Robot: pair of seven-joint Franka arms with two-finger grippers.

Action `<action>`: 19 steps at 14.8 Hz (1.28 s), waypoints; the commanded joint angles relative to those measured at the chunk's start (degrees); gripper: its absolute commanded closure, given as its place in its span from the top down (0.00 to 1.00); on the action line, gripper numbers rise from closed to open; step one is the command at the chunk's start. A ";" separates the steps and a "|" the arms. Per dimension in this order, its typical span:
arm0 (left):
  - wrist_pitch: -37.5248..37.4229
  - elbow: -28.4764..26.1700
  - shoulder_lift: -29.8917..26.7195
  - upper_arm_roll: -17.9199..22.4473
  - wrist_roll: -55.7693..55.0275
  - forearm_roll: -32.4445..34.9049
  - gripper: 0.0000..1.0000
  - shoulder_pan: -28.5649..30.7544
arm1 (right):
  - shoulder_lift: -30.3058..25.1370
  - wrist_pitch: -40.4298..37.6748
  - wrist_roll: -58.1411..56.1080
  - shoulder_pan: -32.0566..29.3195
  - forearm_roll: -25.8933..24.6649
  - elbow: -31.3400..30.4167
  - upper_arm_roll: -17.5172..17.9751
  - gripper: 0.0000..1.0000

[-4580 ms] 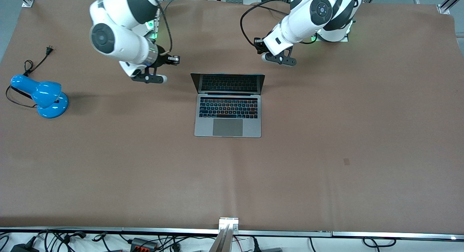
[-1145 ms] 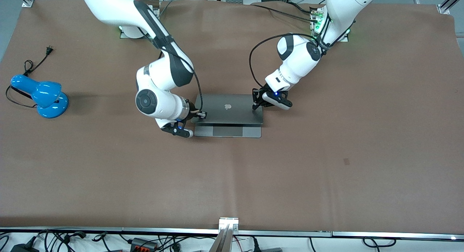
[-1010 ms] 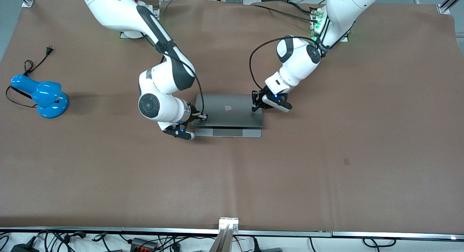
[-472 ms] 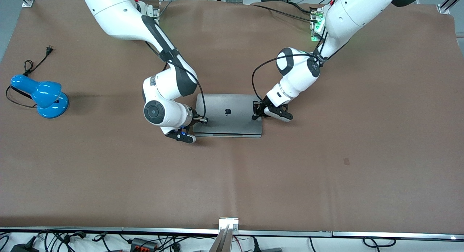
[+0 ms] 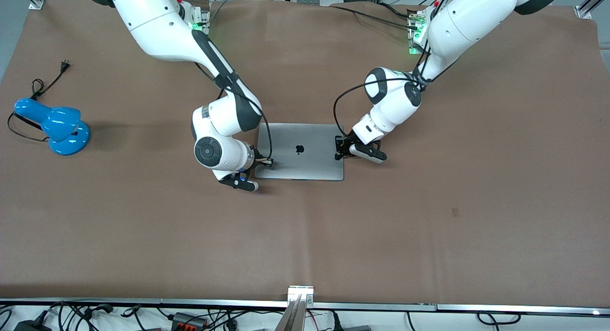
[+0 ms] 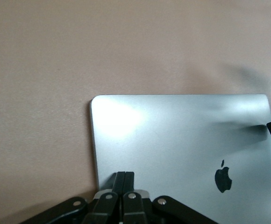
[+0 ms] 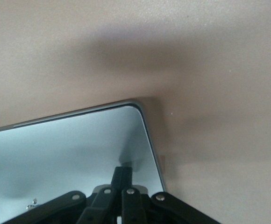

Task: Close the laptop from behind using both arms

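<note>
The laptop (image 5: pixel 300 151) lies shut and flat on the brown table (image 5: pixel 429 235) in the middle of the front frame, slightly above centre, its black apple logo facing up. The left gripper (image 5: pixel 339 151) — reaching down from the upper right of the frame — rests its fingers, pressed together and holding nothing, on the lid's edge toward the left arm's end of the table, and its wrist view shows the tips (image 6: pixel 124 179) touching the grey metal. The right gripper (image 5: pixel 265 161), coming from the upper left, sits the same way at the lid's corner toward the right arm's end — fingers (image 7: pixel 122 175) pinched together on the lid — while a blue desk lamp (image 5: pixel 53 125) stands at the frame's left edge.
</note>
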 commanded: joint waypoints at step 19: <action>-21.11 0.65 -15.44 1.96 2.04 -1.71 0.01 4.87 | -10.03 -18.74 -1.32 -4.44 -14.25 8.92 -0.35 0.00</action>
